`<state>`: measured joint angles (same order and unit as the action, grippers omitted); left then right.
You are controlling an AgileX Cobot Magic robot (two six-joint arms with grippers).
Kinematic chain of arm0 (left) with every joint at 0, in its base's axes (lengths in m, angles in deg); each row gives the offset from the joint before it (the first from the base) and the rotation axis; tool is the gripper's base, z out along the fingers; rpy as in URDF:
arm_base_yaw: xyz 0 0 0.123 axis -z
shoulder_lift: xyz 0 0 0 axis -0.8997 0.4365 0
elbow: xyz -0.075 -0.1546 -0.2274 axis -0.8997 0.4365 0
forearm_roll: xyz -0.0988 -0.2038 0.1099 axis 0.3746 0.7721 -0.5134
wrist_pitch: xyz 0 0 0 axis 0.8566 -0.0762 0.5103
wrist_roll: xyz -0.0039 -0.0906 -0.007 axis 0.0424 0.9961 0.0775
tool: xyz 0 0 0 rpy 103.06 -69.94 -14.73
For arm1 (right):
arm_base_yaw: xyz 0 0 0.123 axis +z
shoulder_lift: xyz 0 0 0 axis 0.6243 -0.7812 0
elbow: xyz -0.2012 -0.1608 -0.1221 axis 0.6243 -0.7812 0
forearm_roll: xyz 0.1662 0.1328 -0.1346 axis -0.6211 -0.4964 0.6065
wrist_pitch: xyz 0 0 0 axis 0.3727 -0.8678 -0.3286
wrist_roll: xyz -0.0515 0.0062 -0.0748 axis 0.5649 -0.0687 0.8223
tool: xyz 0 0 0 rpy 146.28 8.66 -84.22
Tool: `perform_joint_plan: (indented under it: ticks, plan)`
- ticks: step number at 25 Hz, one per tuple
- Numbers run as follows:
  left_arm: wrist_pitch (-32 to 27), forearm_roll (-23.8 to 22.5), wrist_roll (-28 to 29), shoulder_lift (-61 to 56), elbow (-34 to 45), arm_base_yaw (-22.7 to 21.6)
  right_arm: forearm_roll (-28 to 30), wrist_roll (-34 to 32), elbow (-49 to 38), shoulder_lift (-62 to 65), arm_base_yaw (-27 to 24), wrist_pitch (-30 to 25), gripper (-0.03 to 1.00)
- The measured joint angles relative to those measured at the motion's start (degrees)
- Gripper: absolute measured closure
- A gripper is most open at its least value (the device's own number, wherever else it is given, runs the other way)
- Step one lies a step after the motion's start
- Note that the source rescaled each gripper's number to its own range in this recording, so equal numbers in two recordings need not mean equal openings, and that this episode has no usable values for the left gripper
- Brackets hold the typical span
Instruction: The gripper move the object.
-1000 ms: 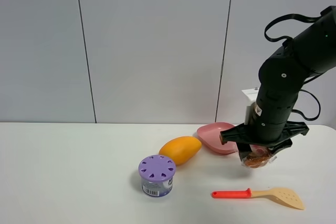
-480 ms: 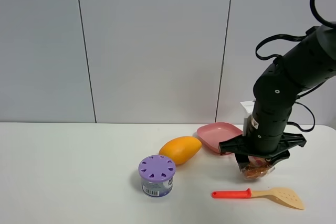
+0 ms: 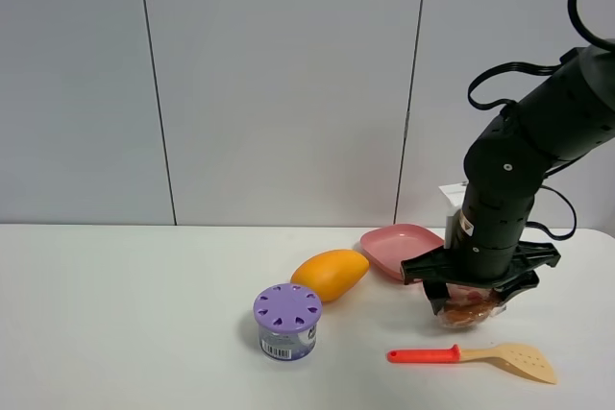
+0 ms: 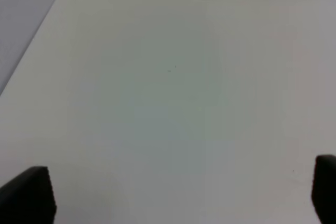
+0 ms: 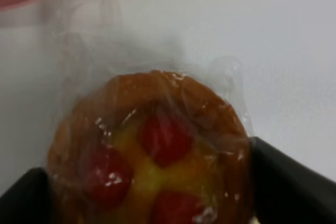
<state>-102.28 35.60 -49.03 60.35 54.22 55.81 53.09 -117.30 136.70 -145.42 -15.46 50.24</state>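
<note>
Though seen only by its tips, read the left gripper [image 4: 178, 195] as spread wide and empty over the table [image 4: 168, 77]. Pass the purple-lidded can [image 3: 286, 321], well left of the pink plate [image 3: 402, 245], then the mango [image 3: 330, 274], just left of it. Find the object [image 3: 466, 314] just right of the plate and nearer the camera, clamped between the closed fingers of the right gripper [image 3: 471, 300], low over the table; cannot tell whether touching. Expect light, soft, crushable cake in slick plastic: squeeze gently across the firmer sides, never the loose wrap. Mind the spatula [image 3: 471, 355], right of the plate and nearer still.
</note>
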Motion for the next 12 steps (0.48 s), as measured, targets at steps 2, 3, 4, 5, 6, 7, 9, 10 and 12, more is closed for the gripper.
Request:
perform_joint_plan:
  ticks: [2,3,4,5,6,7,9,10,12]
  plan:
    - [0.00,0.00,0.00,0.00,0.00,0.00,0.00,0.36,0.00,0.00,0.00,-0.04,0.50]
    - [0.00,0.00,0.00,0.00,0.00,0.00,0.00,0.84,0.00,0.00,0.00,-0.12,0.48]
    - [0.00,0.00,0.00,0.00,0.00,0.00,0.00,1.18,0.00,0.00,0.00,-0.31,0.47]
    - [0.00,0.00,0.00,0.00,0.00,0.00,-0.06,1.41,0.00,0.09,0.00,-0.70,0.47]
    - [0.00,0.00,0.00,0.00,0.00,0.00,-0.24,1.67,0.00,0.28,0.00,-1.27,0.47]
    - [0.00,0.00,0.00,0.00,0.00,0.00,-0.51,2.05,0.00,0.84,0.00,-1.93,0.46]
    - [0.00,0.00,0.00,0.00,0.00,0.00,-1.70,3.87,0.00,2.45,0.00,-3.49,0.46]
    - [0.00,0.00,0.00,0.00,0.00,0.00,-2.20,5.60,0.00,3.76,0.00,-4.51,0.46]
    - [0.00,0.00,0.00,0.00,0.00,0.00,-4.19,9.75,0.00,6.79,0.00,-6.76,0.46]
